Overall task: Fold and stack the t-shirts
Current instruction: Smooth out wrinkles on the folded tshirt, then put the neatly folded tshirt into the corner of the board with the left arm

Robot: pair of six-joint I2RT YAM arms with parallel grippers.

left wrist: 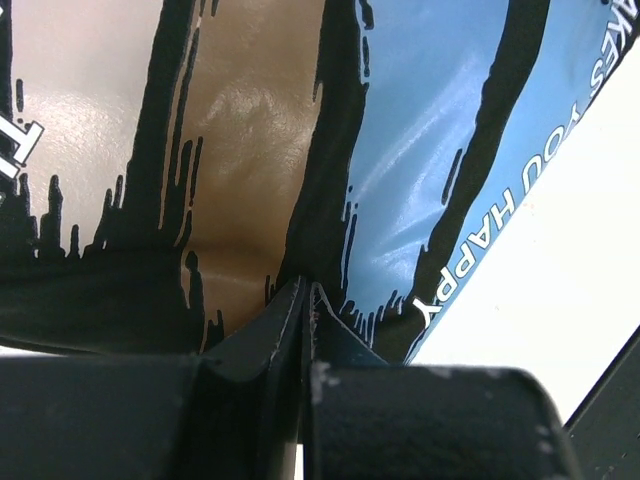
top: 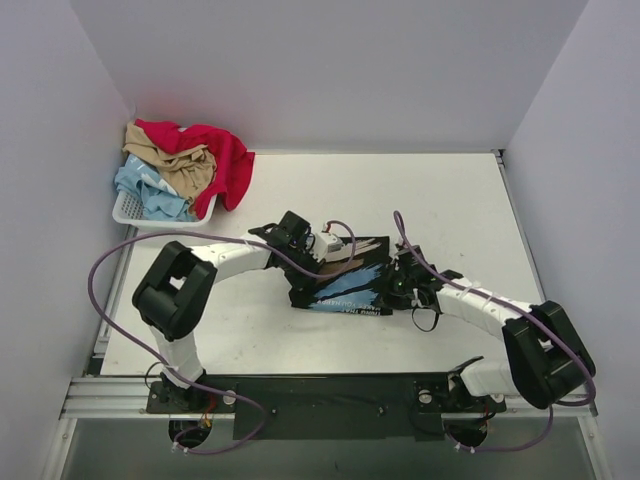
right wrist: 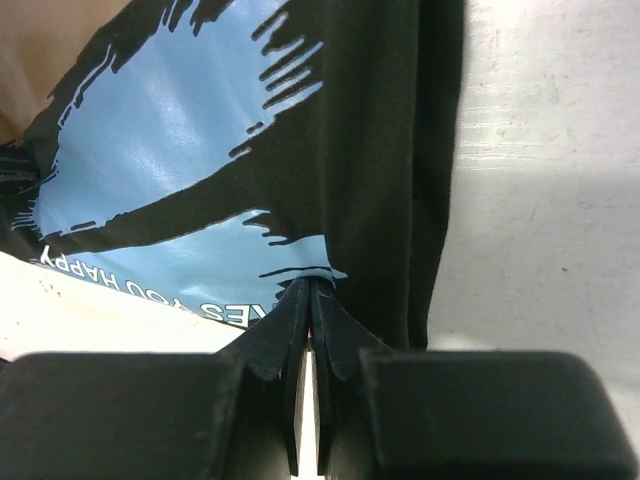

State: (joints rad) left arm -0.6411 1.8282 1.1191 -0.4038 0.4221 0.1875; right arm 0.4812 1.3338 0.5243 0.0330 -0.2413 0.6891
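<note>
The black t-shirt (top: 350, 280) with a light-blue, tan and white print lies folded small at the table's middle. My left gripper (top: 297, 262) is at its left edge and my right gripper (top: 398, 283) at its right edge. In the left wrist view the gripper (left wrist: 306, 288) is shut on the shirt's edge (left wrist: 400, 150). In the right wrist view the gripper (right wrist: 311, 288) is shut on the shirt's edge (right wrist: 370, 130). Red (top: 215, 150), tan (top: 180, 160) and pale blue (top: 148, 190) t-shirts lie heaped in the basket at the back left.
The white lattice basket (top: 128, 210) stands in the back left corner against the wall. White walls close the table at left, back and right. Purple cables loop over both arms.
</note>
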